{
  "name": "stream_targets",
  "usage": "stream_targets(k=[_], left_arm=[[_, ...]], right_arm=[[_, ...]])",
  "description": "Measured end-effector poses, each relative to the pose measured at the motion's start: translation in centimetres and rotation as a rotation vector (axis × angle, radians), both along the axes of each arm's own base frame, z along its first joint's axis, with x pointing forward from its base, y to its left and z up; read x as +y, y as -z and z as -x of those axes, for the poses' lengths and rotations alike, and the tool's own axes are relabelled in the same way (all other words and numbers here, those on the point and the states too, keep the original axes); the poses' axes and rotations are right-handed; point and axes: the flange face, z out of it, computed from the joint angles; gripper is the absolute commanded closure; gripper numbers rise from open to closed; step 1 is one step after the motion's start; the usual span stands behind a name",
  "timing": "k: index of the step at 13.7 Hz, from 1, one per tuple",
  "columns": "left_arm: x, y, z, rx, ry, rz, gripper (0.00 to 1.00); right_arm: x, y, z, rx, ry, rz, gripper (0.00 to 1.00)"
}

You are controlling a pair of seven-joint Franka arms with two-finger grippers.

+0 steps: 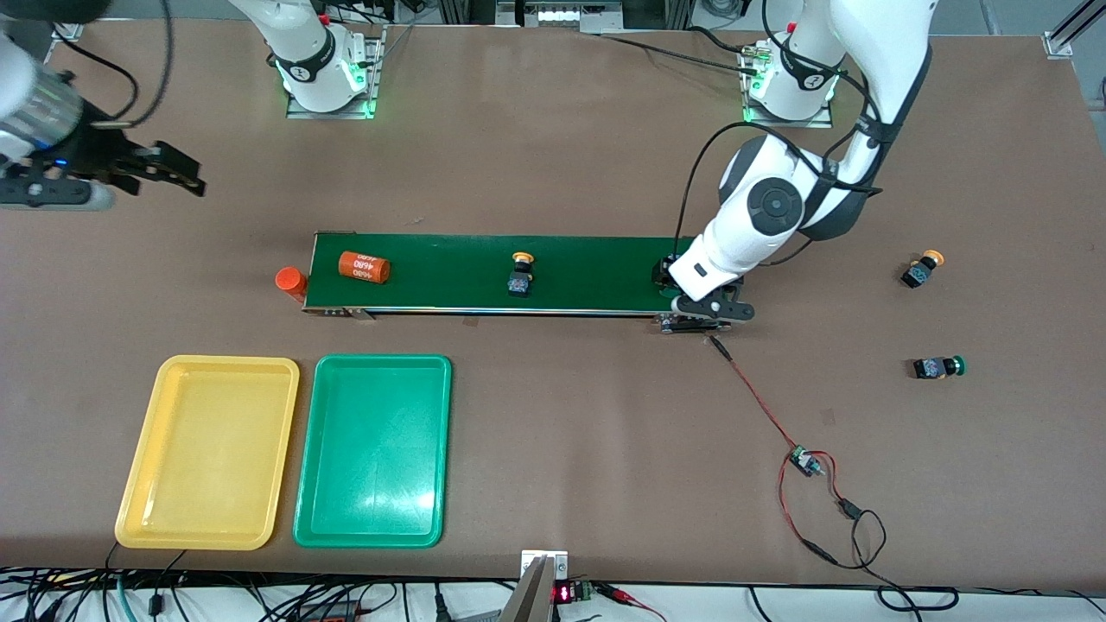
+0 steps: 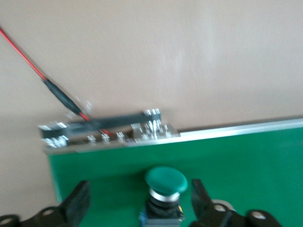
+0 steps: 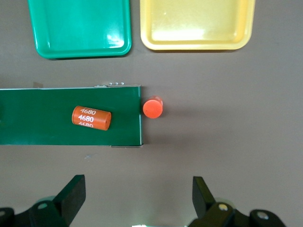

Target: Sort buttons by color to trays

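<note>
A green button (image 2: 165,188) lies on its side on the conveyor belt (image 2: 246,161) at the left arm's end. My left gripper (image 2: 140,185) is open around it, and both fingers stand clear of it. In the front view the left arm covers that button. A yellow button (image 1: 521,275) sits mid-belt. Another yellow button (image 1: 921,269) and a green button (image 1: 939,367) lie on the table off the left arm's end of the belt. My right gripper (image 1: 177,173) hangs open and empty over bare table. The yellow tray (image 1: 210,371) and the green tray (image 1: 373,367) lie side by side, nearer the camera than the belt.
An orange cylinder (image 1: 364,267) lies on the belt (image 1: 449,272) at the right arm's end. A second one (image 1: 291,280) stands on the table just off that end. A red and black cable with a small board (image 1: 804,462) trails from the belt toward the table's front edge.
</note>
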Motion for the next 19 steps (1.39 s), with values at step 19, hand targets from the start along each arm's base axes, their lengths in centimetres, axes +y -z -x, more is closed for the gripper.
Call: stream_targets(k=[19], left_arm=[[35.7,6.1,-5.4,0.110,0.127,0.093,0.00]], right_arm=[[21.2,15.5,0.2,0.015,0.076,0.013,0.00]])
